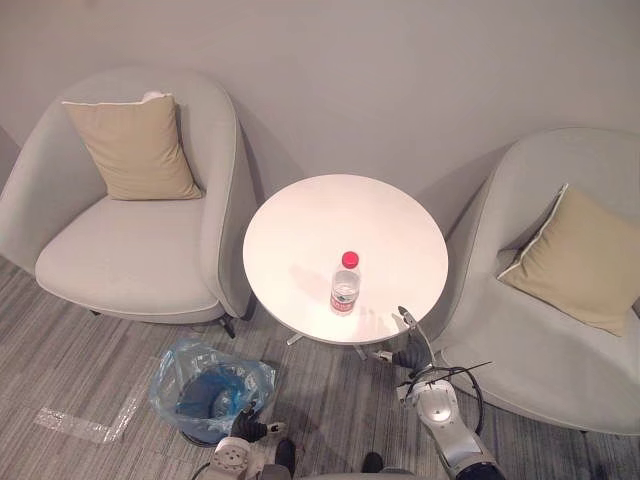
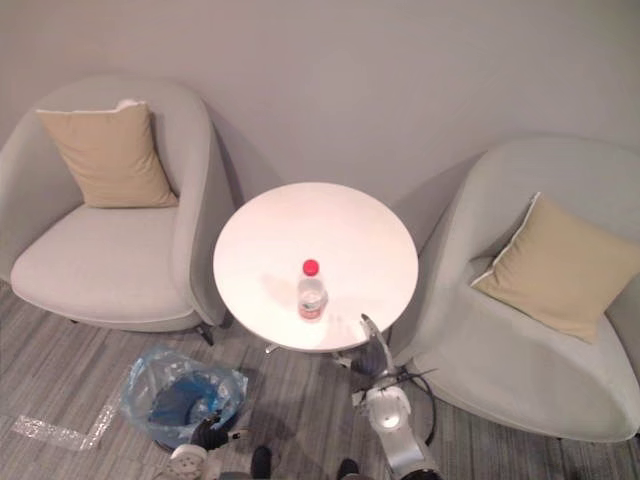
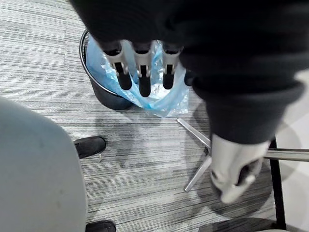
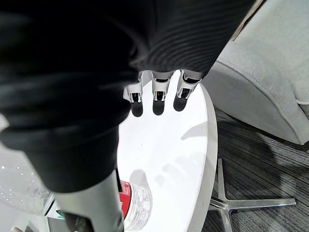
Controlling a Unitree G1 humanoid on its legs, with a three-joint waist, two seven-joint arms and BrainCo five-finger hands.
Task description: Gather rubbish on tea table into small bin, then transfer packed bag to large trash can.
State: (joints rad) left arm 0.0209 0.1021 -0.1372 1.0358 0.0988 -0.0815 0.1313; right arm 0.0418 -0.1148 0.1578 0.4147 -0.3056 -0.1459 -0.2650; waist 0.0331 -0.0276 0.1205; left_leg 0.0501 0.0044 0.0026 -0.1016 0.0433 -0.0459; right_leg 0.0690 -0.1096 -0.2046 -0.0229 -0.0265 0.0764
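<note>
A bottle point(image 1: 345, 284) stands on the white surface point(image 1: 300, 225) between two grey armchairs point(image 1: 130, 255) point(image 1: 545, 345); a blue-lined bin point(image 1: 205, 392) sits on the carpet point(image 1: 80, 345). The fingers of the left hand point(image 3: 143, 63) and the right hand point(image 4: 158, 89) are straight and empty.

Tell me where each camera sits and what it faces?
Left eye view: head, looking down at table, bottle, bin, left hand, right hand.
Right eye view: beside it, sharing that scene.
Left wrist view: left wrist, along straight fingers onto the bin.
Right wrist view: right wrist, along straight fingers over the table, bottle close by.
</note>
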